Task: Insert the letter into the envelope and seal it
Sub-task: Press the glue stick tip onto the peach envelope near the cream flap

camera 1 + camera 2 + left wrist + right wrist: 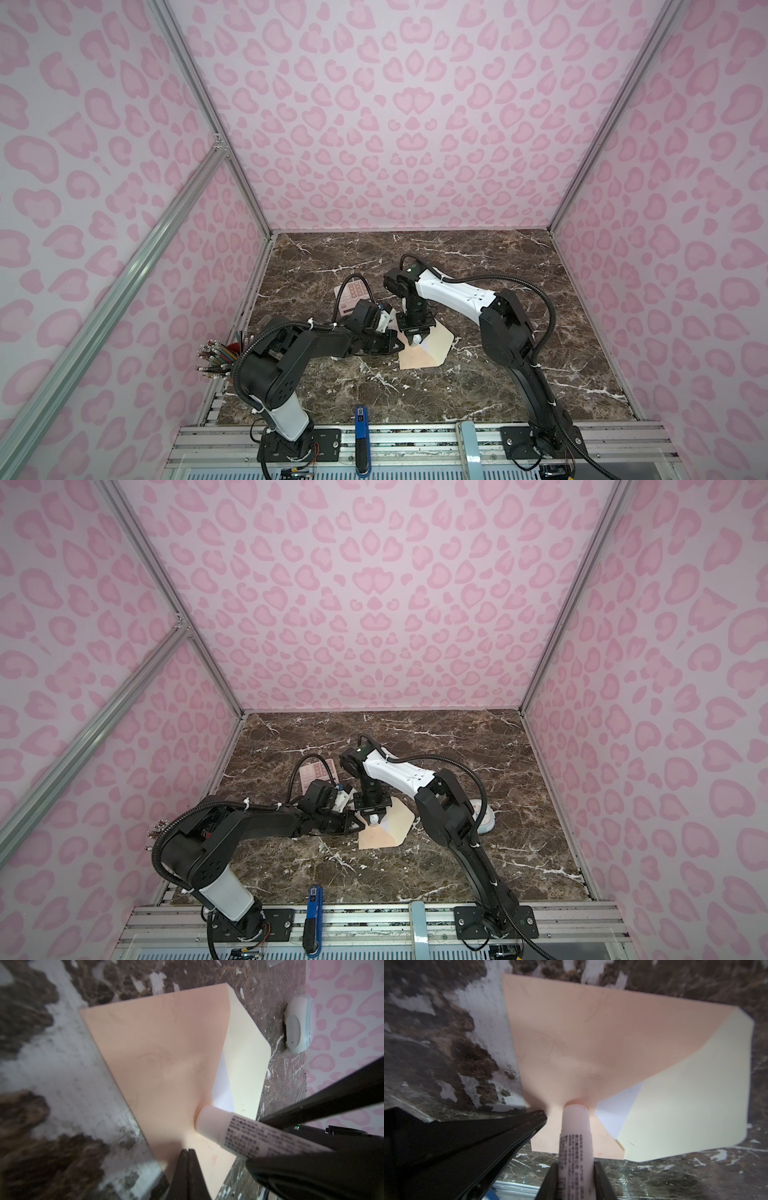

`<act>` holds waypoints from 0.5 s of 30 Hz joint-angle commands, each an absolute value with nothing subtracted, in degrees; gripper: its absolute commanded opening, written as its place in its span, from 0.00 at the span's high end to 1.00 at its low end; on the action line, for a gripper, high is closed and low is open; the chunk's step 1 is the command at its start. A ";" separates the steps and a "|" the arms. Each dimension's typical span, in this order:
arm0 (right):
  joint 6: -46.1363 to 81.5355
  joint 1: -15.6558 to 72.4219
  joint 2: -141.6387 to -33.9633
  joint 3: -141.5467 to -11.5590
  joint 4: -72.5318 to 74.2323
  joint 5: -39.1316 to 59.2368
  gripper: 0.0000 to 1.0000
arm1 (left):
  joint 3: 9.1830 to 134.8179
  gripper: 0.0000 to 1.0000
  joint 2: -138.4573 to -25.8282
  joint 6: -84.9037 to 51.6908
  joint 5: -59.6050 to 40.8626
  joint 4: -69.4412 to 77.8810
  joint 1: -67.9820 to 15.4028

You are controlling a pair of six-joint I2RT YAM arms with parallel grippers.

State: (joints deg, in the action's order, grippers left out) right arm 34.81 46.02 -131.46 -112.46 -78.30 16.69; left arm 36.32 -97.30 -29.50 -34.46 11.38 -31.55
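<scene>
Pinning envelope (571,1032) on surface (425,1043) with left hand (188,1155), pressed together; pinching glue stick (575,1126) in right hand (576,1167), tip on peach body by the mouth. With letter (614,1111) inside, white corner showing, sweep glue lightly along flap (685,1095), sparing letter, then fold flap down.

I see my left gripper (188,1153) pinched closed on the envelope (162,1053) edge. A glue stick (228,1128) presses its peach face beside the mouth, where the letter (223,1088) peeks out against the cream flap (247,1059).
</scene>
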 commanded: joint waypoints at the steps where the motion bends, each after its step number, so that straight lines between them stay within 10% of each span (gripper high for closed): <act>1: 34.86 45.70 -133.24 -111.80 -78.93 10.20 1.00 | 36.44 0.96 -98.09 -28.48 -32.29 6.49 -31.56; 15: 34.76 45.16 -133.52 -112.08 -79.89 8.56 1.00 | 36.95 0.97 -98.44 -28.30 -32.61 5.82 -31.38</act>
State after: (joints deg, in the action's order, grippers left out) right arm 34.22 45.56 -131.81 -112.77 -79.35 16.64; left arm 36.88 -97.73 -28.91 -35.09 10.74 -31.40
